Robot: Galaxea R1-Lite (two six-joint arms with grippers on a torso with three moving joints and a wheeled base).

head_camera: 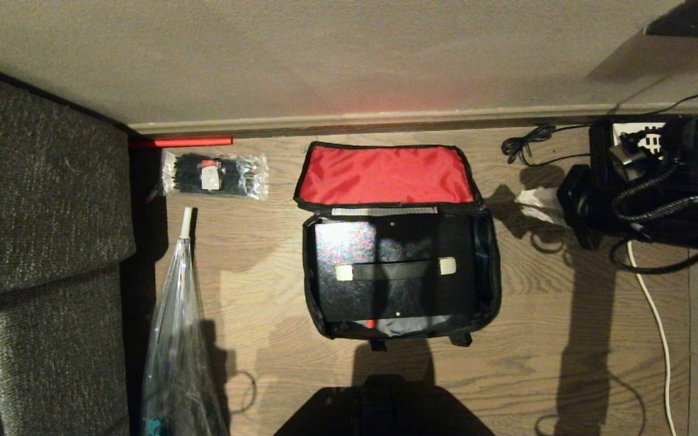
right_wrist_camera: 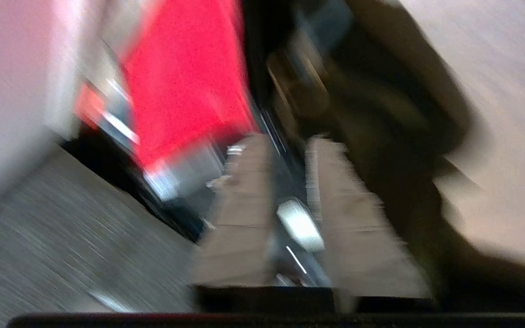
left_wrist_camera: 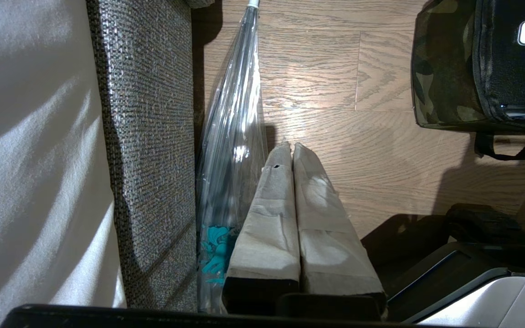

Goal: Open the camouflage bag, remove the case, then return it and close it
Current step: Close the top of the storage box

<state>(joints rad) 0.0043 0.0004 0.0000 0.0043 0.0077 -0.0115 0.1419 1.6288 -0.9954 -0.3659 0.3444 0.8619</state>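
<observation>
While the grey sofa (head_camera: 40, 242) fills the robot's left side, the wooden floor (head_camera: 567, 339) spreads out ahead, and the camouflage bag (head_camera: 400, 275) sits in the middle of it, close to the baseboard. Its long axis runs left to right across the head view; the flap is thrown back toward the wall, red lining up, so the mouth faces upward. Inside lies the case (head_camera: 394, 266), flat and black, its long side parallel to the bag's, a strap with two pale ends crossing it. Left of the bag leans a clear folded umbrella (head_camera: 179, 357) against the sofa, with a small packet of black ties (head_camera: 214, 174) beyond it near the wall. On the right sits a black telephone (head_camera: 658, 175) with its cords. The left gripper (left_wrist_camera: 292, 150) hangs by the sofa, fingers pressed together, empty. The right gripper (right_wrist_camera: 290, 146), blurred, is just right of the bag with a gap between its fingers, nothing between them.
</observation>
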